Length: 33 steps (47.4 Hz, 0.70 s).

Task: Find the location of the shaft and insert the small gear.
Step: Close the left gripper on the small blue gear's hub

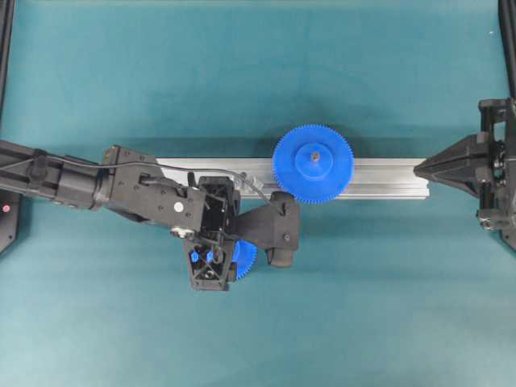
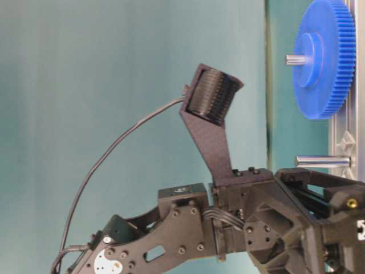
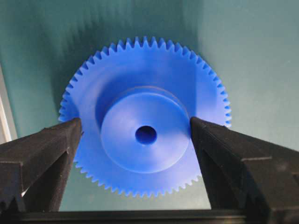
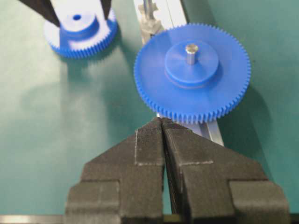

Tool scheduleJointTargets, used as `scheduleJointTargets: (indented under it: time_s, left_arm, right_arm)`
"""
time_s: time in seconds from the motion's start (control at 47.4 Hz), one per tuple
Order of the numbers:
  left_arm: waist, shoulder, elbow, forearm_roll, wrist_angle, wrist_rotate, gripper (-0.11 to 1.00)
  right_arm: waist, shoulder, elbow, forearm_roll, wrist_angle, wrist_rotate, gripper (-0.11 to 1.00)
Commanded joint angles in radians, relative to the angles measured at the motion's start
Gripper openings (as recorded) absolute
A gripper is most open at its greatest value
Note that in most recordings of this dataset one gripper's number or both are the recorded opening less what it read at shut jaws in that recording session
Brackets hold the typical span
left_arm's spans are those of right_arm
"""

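Observation:
The small gear [image 3: 145,135], a blue toothed disc with a raised hub and centre hole, lies flat on the teal mat just in front of the beam. My left gripper [image 3: 135,123] hangs over it, open, one finger on each side of the hub. The right fingertip [image 3: 198,128] is almost at the hub's edge and the left one stands clear of it. From above, only the gear's rim [image 1: 247,258] shows beside the wrist. The shaft [image 4: 148,10], a thin grey pin [image 2: 322,161], stands bare on the beam. My right gripper [image 4: 161,120] is shut and empty at the beam's right end [image 1: 423,169].
A long ribbed aluminium beam [image 1: 387,179] crosses the middle of the mat. A wider blue gear [image 1: 313,163] sits on it over a second pin [image 4: 190,51]. My left arm [image 1: 72,181] lies along the beam's left part. Black frame posts stand at the side edges.

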Motion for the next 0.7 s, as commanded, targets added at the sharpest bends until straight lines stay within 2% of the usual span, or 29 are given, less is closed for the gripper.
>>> scheduleJointTargets:
  time_s: [0.0, 0.675]
  left_arm:
    - [0.0, -0.017, -0.015, 0.005, -0.005, -0.002, 0.89]
    - [0.0, -0.005, -0.012, 0.005, -0.006, -0.003, 0.89]
  right_arm:
    - [-0.003, 0.005, -0.011, -0.002, -0.009, 0.008, 0.04]
    - [-0.003, 0.005, -0.009, -0.002, -0.014, 0.008, 0.04]
